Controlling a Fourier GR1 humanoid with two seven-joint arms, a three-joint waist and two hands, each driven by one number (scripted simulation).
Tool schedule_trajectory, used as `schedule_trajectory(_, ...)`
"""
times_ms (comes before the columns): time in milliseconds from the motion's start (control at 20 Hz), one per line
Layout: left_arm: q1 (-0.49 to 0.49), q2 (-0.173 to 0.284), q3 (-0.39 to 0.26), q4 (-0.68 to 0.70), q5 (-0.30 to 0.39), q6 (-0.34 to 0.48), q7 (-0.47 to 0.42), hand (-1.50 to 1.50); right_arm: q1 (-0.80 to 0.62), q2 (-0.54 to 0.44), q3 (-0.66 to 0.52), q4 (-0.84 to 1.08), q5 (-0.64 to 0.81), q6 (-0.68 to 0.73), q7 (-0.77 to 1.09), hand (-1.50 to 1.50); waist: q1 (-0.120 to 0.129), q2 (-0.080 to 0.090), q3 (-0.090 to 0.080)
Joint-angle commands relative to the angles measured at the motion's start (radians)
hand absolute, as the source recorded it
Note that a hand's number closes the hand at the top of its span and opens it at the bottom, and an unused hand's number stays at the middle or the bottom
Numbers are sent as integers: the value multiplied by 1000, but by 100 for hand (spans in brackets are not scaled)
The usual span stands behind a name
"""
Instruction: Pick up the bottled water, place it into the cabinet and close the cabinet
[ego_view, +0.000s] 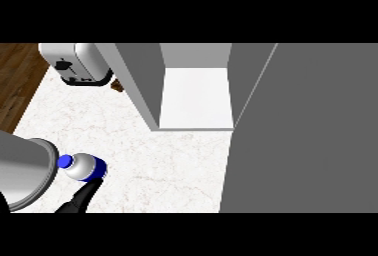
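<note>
Head view: open cabinet, door swung wide at its right; toaster left of it; bottled water well below-left, left hand curled under it; pickup step, next a carry into the cabinet.

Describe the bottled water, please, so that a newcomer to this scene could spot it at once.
Start at the open grey cabinet on the white marble counter, then look down and left toward the grey forearm. There stands the bottled water, with the left hand at its lower side. Its blue cap sets it apart from the silver toaster far behind.
</note>
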Motion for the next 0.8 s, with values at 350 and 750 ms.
schedule_trajectory(350, 96, -7, -66, -162, -223, 20, 109, -150, -3, -30, 42, -34, 87, -43, 16, -150, 5, 0, 0)
schedule_trajectory(750, 41, -7, -36, -89, -210, 15, 149, -150, -8, -41, 154, -112, 166, -117, 74, -150, -3, 0, -2)
